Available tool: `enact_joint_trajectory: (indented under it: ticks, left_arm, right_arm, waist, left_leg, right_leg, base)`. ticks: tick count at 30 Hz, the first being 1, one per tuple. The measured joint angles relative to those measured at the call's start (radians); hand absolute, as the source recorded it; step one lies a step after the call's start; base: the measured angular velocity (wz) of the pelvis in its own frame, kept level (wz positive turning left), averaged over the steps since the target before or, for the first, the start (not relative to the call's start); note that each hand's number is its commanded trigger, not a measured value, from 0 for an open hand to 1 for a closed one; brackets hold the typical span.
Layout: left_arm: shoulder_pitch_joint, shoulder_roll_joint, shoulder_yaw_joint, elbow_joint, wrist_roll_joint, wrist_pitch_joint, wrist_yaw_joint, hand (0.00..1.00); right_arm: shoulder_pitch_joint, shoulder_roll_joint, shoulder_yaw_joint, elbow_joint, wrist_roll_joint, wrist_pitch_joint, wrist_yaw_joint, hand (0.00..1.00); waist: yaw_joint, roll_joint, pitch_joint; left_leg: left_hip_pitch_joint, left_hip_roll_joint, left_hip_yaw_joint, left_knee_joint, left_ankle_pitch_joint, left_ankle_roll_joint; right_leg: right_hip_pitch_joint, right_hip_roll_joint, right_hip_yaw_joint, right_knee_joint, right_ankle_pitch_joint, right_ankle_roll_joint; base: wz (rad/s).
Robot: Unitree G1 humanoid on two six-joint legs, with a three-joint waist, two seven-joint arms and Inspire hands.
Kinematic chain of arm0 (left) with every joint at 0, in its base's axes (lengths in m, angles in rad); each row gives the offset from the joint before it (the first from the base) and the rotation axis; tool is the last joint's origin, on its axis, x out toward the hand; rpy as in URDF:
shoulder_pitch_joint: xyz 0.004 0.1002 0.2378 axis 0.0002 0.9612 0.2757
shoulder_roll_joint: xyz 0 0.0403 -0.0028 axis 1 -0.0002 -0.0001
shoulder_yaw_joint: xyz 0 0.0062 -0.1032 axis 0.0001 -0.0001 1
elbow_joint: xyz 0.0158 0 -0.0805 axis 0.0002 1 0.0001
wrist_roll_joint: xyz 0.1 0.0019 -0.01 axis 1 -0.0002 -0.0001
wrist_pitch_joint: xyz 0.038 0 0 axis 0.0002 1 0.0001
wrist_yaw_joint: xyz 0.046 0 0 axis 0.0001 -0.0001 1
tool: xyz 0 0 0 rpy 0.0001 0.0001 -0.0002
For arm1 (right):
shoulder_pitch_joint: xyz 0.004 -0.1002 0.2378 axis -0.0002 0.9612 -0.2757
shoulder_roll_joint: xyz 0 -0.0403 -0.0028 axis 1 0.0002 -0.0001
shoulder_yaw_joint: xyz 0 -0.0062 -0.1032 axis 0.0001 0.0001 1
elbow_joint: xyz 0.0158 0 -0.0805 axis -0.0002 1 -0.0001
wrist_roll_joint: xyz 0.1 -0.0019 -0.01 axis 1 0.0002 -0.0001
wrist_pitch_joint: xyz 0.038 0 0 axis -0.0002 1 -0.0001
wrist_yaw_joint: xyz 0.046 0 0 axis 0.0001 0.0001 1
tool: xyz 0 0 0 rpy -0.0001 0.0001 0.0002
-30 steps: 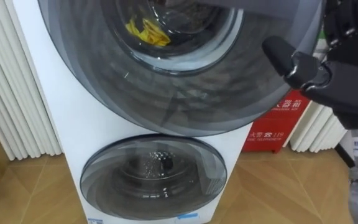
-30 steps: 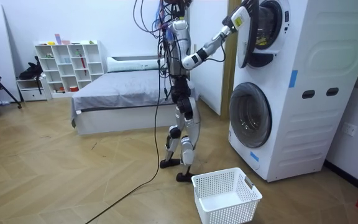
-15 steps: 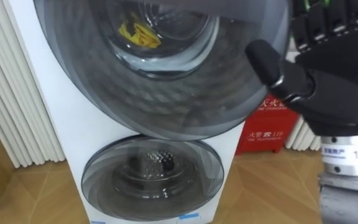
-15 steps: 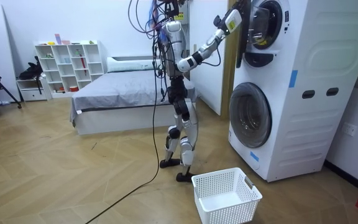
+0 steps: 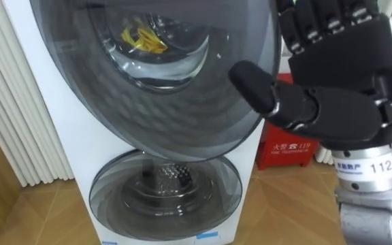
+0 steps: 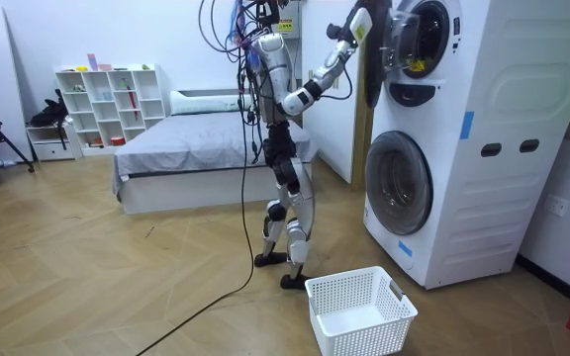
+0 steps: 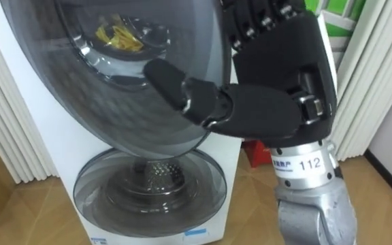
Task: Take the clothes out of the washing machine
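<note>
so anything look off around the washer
nothing stands out. the upper door is partly open with the right hand at its edge, a yellow cloth lies inside, the lower door is shut, and the white basket sits upright on the floor by the machine.

- I see the upper door [image 6: 374, 54] swung further out from the washing machine [image 6: 463, 148] than a second ago.
- The right hand [image 5: 339, 88] has come left with the door's edge and sits closer to the head camera.
- In the room view the raised arm has drawn back from the machine.
</note>
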Motion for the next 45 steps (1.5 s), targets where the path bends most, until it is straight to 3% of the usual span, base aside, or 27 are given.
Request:
enact_joint_trajectory:
  ticks: [7, 10, 14, 19, 27, 38, 45]
  left_arm:
    - [-0.001, 0.002, 0.001, 0.000, 0.000, 0.000, 0.002, 0.00]
    - [-0.004, 0.009, 0.002, 0.001, -0.002, -0.004, 0.001, 0.00]
    - [-0.011, 0.012, 0.003, 0.000, -0.002, -0.011, 0.000, 0.00]
    - [-0.013, 0.012, 0.003, 0.000, -0.003, -0.013, 0.004, 0.00]
    - [-0.020, 0.011, 0.009, -0.001, -0.025, -0.009, 0.011, 0.00]
    - [-0.020, 0.002, 0.021, -0.008, -0.072, -0.010, 0.014, 0.00]
    - [-0.019, 0.001, 0.021, -0.021, -0.073, -0.013, 0.026, 0.00]
  right_arm:
    - [-0.010, -0.010, 0.032, -0.046, 0.000, 0.008, 0.096, 0.00]
    - [-0.018, -0.010, 0.041, -0.055, 0.007, 0.018, 0.121, 0.00]
    - [-0.034, -0.009, 0.066, -0.061, 0.040, 0.019, 0.160, 0.00]
    - [-0.081, -0.009, 0.110, -0.061, 0.061, 0.030, 0.217, 0.00]
    - [-0.115, 0.032, 0.182, -0.060, 0.036, 0.059, 0.282, 0.00]
    - [-0.114, 0.029, 0.266, 0.020, 0.019, 0.172, 0.314, 0.00]
    - [-0.114, 0.024, 0.339, 0.056, -0.069, 0.174, 0.336, 0.00]
  waist:
    - [0.001, -0.005, 0.0025]
    - [0.004, -0.012, 0.0128]
    - [0.028, -0.017, 0.0113]
    - [0.031, -0.022, 0.0107]
    - [0.104, -0.027, 0.0105]
    - [0.165, -0.024, 0.0141]
    - [0.201, -0.028, 0.0163]
  left_leg:
    - [0.005, -0.001, -0.002, -0.001, 0.000, 0.001]
    - [0.005, -0.001, -0.019, -0.002, -0.001, 0.002]
    - [-0.007, -0.001, -0.043, 0.000, 0.000, 0.002]
    - [-0.009, -0.002, -0.076, 0.001, 0.002, 0.003]
    - [-0.012, -0.006, -0.115, -0.001, 0.001, 0.004]
    - [-0.026, -0.008, -0.155, -0.018, 0.001, 0.007]
    - [-0.028, -0.009, -0.151, -0.018, 0.003, 0.011]
  right_leg:
    - [0.008, -0.003, -0.008, -0.001, 0.000, 0.001]
    - [0.017, -0.007, -0.024, -0.006, -0.004, 0.003]
    - [0.021, -0.011, -0.046, -0.016, -0.005, 0.003]
    - [0.035, -0.020, -0.078, -0.018, -0.013, 0.006]
    - [0.048, -0.021, -0.091, -0.020, -0.023, 0.011]
    - [0.054, -0.024, -0.131, -0.044, -0.021, 0.011]
    - [0.064, -0.027, -0.138, -0.056, -0.028, 0.020]
  base:
    - [0.01]
    - [0.19]
    - [0.17]
    - [0.21]
    - [0.14]
    - [0.10]
    - [0.09]
